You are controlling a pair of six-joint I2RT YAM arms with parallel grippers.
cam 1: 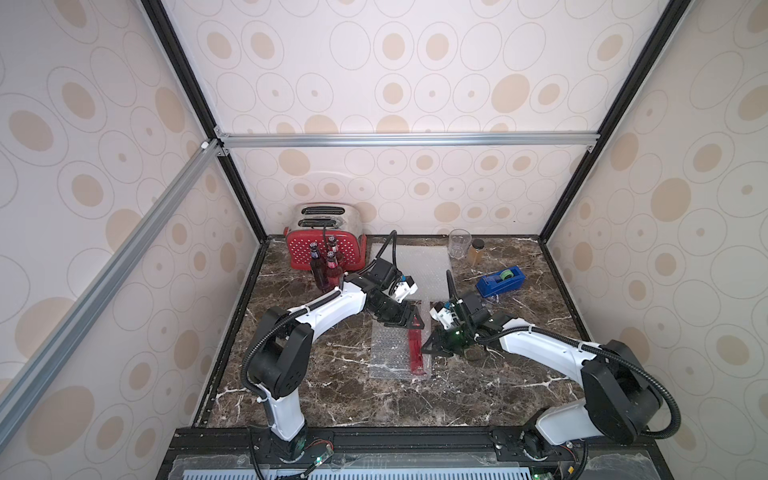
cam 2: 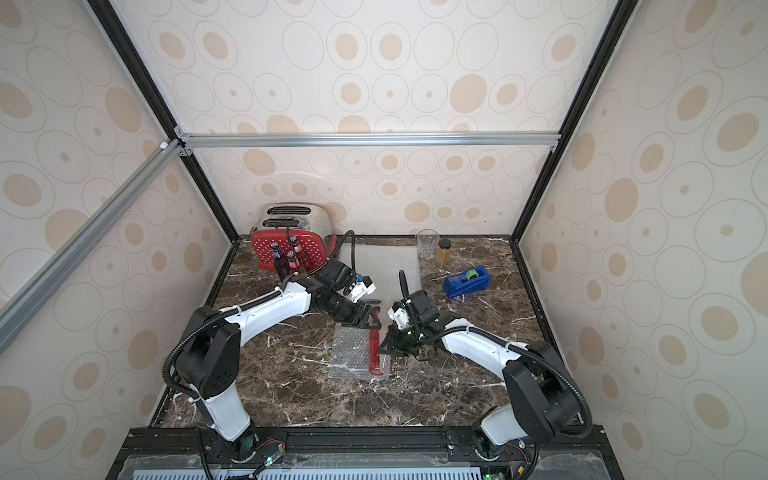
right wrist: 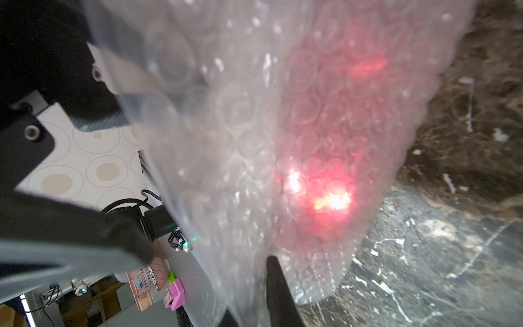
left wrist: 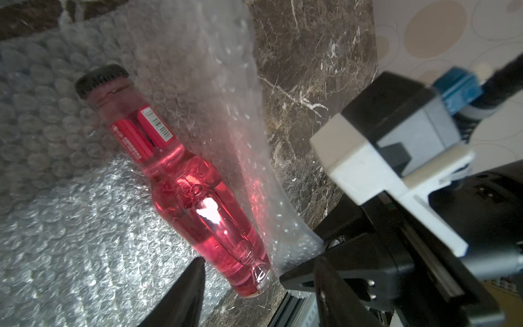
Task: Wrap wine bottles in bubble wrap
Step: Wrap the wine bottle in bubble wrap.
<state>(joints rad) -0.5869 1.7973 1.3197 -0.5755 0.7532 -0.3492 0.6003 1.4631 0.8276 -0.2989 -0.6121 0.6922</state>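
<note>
Folding the wrap (cam 1: 386, 353) over the bottle (cam 1: 415, 351) in the middle of the desk (cam 1: 332, 395)

The right claw (cam 1: 427, 348) is clamped on the wrap's edge, holding it raised beside the lying bottle. The left claw (cam 1: 409, 322) stands apart at the bottle's base, gripping nothing. Best to carry the edge across low and tight, I think — with the left claw stopping any roll. The bottle is capped, with red liquid inside. Three more bottles (cam 1: 326, 266) stand near the far left corner. The glass (cam 1: 459, 243) looks empty — the jar (cam 1: 476, 251) holds something amber.
</note>
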